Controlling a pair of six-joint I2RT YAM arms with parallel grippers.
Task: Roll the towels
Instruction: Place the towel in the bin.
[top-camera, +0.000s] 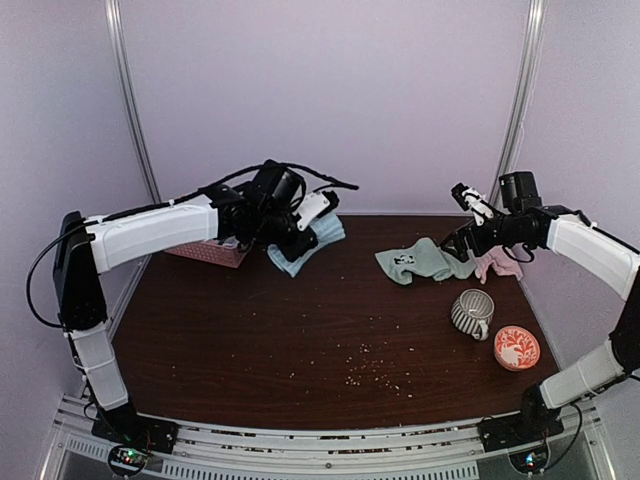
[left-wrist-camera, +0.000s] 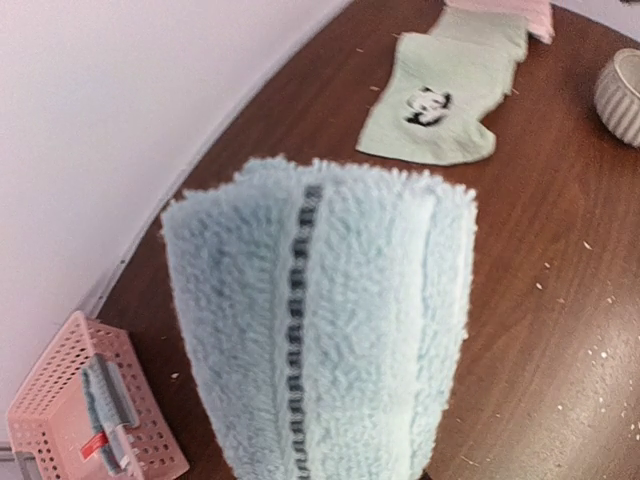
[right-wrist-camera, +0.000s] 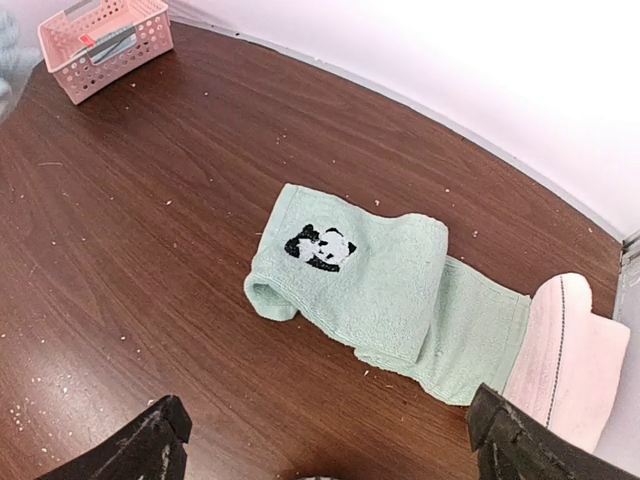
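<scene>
The dark brown wooden table (top-camera: 250, 330) is carrying everything but the light blue towel. Only the top view is showing the left gripper (top-camera: 305, 232) pinching the fluffy light blue towel (left-wrist-camera: 320, 330) near the far edge, a little left of the middle. In the left wrist view the fingers are hidden behind the cloth. That view is showing the towel folded thick, its long axis and dark stitched stripe running up and down the frame.

The right gripper (right-wrist-camera: 330, 415) is waiting with jaws spread wide near the sage green towel (right-wrist-camera: 370, 270). This towel is lying flat along the far edge, panda mark facing up. Its right end is touching the pale pink towel (right-wrist-camera: 565, 350) by the far right corner.

The pink perforated plastic basket (left-wrist-camera: 60, 420) is sitting at the far left corner, holding a grey-blue item with a red tag (left-wrist-camera: 105, 405). The striped ceramic mug (top-camera: 472, 313) and the red patterned bowl (top-camera: 517, 347) are standing near the right edge.
</scene>
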